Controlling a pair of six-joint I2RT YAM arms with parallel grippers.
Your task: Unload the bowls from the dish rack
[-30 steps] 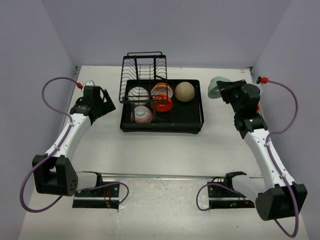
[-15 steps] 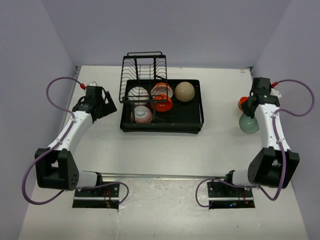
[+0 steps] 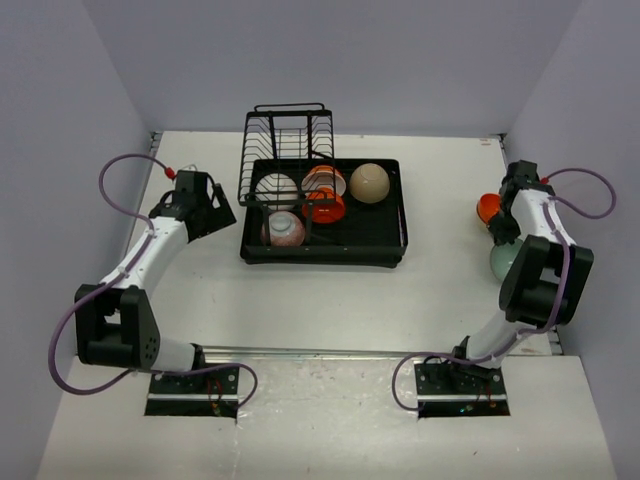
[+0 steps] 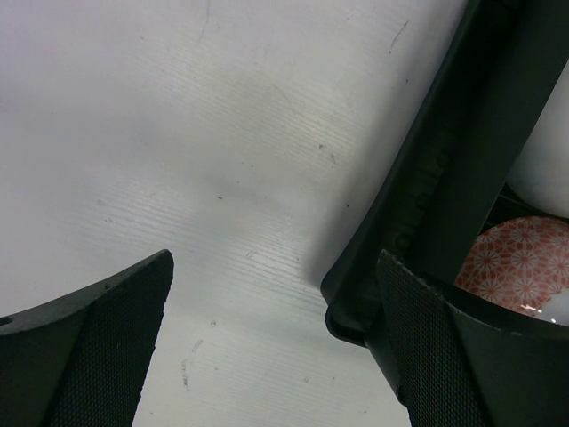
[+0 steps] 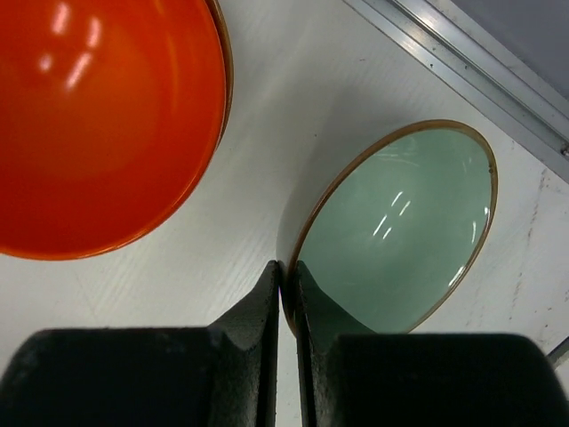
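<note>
The right gripper (image 5: 286, 271) has its jaws pinched on the green bowl (image 5: 400, 231) rim, orange bowl (image 5: 98, 116) to their left; the left gripper (image 4: 274, 267) has its jaws wide apart, rack (image 4: 444, 178) just beside one.

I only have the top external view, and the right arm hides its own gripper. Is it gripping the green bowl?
Observer: Yes, the right wrist view shows the right gripper shut on the green bowl's brown rim.
Operator: Touching the orange bowl?
Observer: No, white table shows between the orange bowl and the green one.
Operator: And the other arm?
Observer: The left gripper is open over the table, the dish rack's corner by one finger, a pink patterned bowl just inside.
</note>
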